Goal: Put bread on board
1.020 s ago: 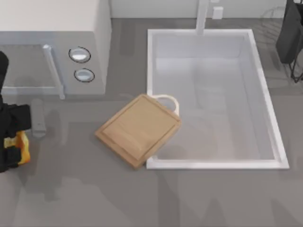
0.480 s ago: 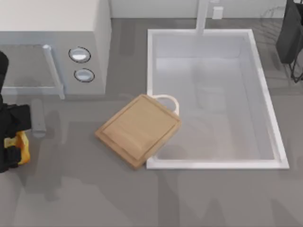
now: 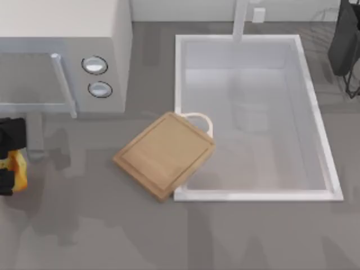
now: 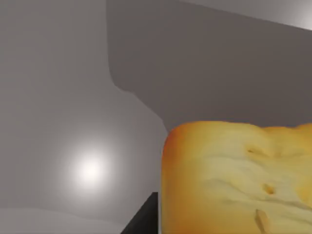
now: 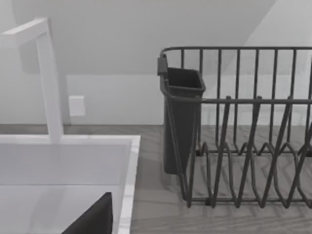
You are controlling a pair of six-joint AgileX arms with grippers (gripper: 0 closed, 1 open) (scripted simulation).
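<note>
The bread (image 3: 17, 170), a golden-yellow chunk with toasted crust, sits at the table's far left edge with my left gripper (image 3: 9, 171) shut on it. In the left wrist view the bread (image 4: 234, 180) looms close, with one dark finger (image 4: 144, 219) beside it. The board (image 3: 163, 153), light-brown wood with a pale looped handle (image 3: 198, 119), lies at an angle in the middle of the table, its right corner over the sink's rim. It is well to the right of the bread. My right gripper (image 3: 344, 39) is out of the top view, facing the sink's right side and the rack.
A microwave (image 3: 62, 50) stands at the rear left, just behind the left gripper. A white sink (image 3: 179, 84) with a faucet (image 3: 241, 19) takes up the right half. A dark dish rack (image 5: 243, 126) with a cutlery cup (image 5: 181, 117) stands at the rear right.
My left gripper has shifted left and toward the rear with the bread in it, and more of the arm has left the view. The board and right arm have not moved.
</note>
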